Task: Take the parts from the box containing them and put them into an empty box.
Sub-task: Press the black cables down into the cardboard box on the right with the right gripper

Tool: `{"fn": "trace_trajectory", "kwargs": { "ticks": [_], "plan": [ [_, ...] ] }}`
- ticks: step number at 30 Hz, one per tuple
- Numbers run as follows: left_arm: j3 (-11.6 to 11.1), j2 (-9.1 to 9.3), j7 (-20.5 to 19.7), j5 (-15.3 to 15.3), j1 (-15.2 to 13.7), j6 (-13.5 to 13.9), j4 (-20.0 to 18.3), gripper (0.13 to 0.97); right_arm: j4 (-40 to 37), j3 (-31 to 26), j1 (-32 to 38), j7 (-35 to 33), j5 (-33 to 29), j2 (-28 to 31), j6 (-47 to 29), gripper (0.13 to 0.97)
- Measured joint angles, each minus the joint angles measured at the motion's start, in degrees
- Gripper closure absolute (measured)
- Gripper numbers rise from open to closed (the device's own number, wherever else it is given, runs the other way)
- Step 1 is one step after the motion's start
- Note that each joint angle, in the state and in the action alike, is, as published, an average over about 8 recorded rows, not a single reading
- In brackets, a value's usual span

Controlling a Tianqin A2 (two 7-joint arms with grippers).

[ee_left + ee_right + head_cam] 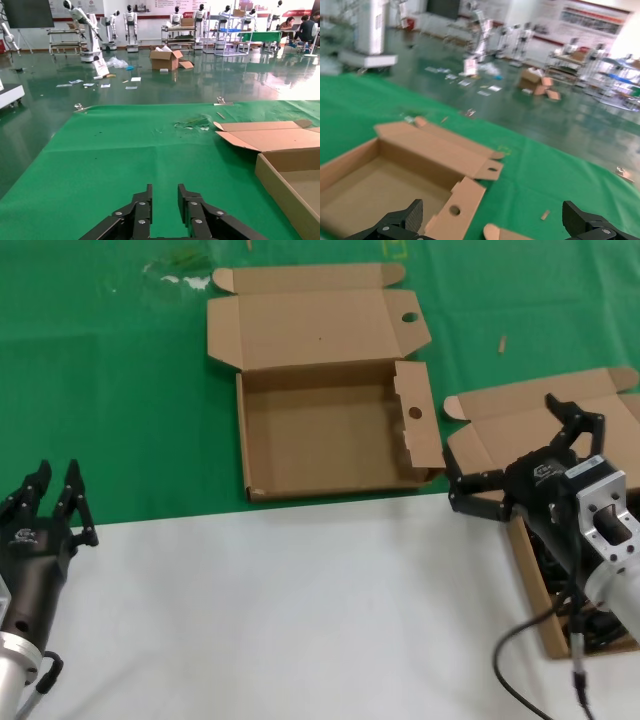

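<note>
The empty box (330, 430) lies open at the middle of the green mat, with a round hole in its side flap (414, 412) and one in its lid flap (409, 317). It also shows in the right wrist view (380, 175) and the left wrist view (285, 175). The box containing the parts (530, 580) sits at the right, its plain lid (500, 420) folded back. Black coiled cables (606, 628) lie in it, mostly hidden by my right arm. My right gripper (503, 450) is wide open and empty above that box's lid edge. My left gripper (57, 470) is parked at the front left.
The front half of the table is white (300, 620), the back half green mat (120, 390). A small wood chip (502, 343) and a scuffed patch (180, 280) lie on the mat. My right arm's own cable (575, 660) hangs at the front right.
</note>
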Motion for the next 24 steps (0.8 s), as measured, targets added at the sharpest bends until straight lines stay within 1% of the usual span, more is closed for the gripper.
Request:
{"fn": "trace_trajectory", "kwargs": {
  "ticks": [4,7,9,12,16,18,21,24],
  "plan": [
    [0.00,0.00,0.00,0.00,0.00,0.00,0.00,0.824,2.66,-8.08,3.56,-5.31,9.00,10.02,2.03,0.129],
    [0.00,0.00,0.00,0.00,0.00,0.00,0.00,0.875,4.10,-14.44,7.17,-8.72,14.53,16.61,2.74,0.129],
    [0.00,0.00,0.00,0.00,0.00,0.00,0.00,0.884,4.72,-18.52,9.80,-10.77,17.58,20.10,2.87,0.129],
    [0.00,0.00,0.00,0.00,0.00,0.00,0.00,0.911,5.38,-24.65,14.39,-14.42,22.09,24.29,2.78,0.129],
    [0.00,0.00,0.00,0.00,0.00,0.00,0.00,0.947,6.46,-33.39,21.66,-20.88,28.78,29.09,2.32,0.129],
    [0.00,0.00,0.00,0.00,0.00,0.00,0.00,0.948,7.06,-37.13,24.99,-24.24,31.73,31.13,1.85,0.129],
    [0.00,0.00,0.00,0.00,0.00,0.00,0.00,0.952,7.81,-40.92,28.67,-28.50,34.64,33.79,0.71,0.129],
    [0.00,0.00,0.00,0.00,0.00,0.00,0.00,0.956,8.24,-42.71,30.91,-31.66,35.98,35.88,-0.88,0.129]
  ]
}}
